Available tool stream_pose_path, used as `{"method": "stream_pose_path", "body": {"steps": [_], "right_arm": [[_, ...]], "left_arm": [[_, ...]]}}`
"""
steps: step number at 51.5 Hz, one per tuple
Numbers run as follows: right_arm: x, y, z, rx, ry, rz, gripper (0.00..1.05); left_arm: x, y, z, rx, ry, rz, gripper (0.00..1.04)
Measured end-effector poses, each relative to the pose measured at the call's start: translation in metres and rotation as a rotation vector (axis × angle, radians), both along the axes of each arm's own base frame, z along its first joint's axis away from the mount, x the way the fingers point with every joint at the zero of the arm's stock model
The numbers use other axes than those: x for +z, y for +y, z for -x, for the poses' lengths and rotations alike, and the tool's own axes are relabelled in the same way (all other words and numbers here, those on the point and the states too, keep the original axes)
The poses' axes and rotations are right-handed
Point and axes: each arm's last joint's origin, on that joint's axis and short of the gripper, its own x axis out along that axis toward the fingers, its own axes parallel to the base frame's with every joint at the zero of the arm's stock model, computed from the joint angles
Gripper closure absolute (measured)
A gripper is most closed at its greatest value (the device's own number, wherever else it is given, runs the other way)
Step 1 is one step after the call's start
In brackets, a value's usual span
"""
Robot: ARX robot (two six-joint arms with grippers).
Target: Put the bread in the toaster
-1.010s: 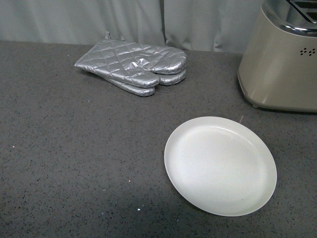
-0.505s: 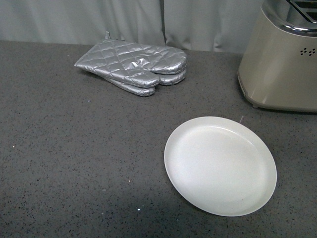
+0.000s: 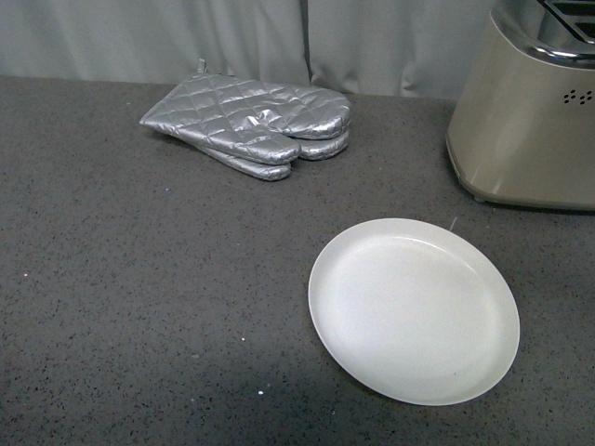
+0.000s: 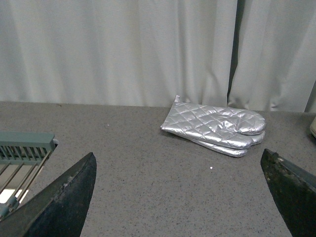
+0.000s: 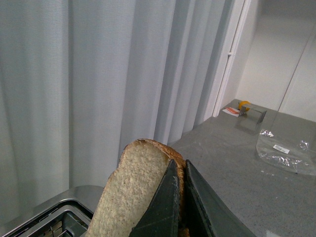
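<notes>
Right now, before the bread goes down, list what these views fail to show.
- Toaster: front view cuts off its top and slots at the frame edge.
- Toaster slots: right wrist view shows only a corner; bread covers the rest.
- Bread's lower edge: below the frame, behind the right gripper fingers.
- Both arms: absent from the front view.

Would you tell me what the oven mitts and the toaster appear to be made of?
The oven mitts look like silver, metallic-coated quilted fabric: diamond stitching and a soft sheen. The toaster seems to be beige painted or brushed metal with a mirror-like chrome top and small punched vent holes.
</notes>
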Motion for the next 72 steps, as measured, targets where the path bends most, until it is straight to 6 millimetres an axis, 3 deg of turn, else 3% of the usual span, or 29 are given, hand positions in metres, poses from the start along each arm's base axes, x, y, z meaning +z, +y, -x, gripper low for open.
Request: {"method": "stream_pose_path", "body": {"steps": [21, 65, 72], "right_arm": [[-0.002, 0.011, -0.009, -0.011, -0.005, 0.004, 1.03], [-0.002, 0.011, -0.009, -0.013, 0.010, 0.015, 1.03], [-0.002, 0.011, -0.009, -0.014, 0.014, 0.018, 0.78]], "left_arm": [[0.000, 0.000, 0.000, 0.000, 0.000, 0.000, 0.07], [0.000, 0.000, 0.000, 0.000, 0.000, 0.000, 0.07], [0.000, 0.000, 0.000, 0.000, 0.000, 0.000, 0.07]]}}
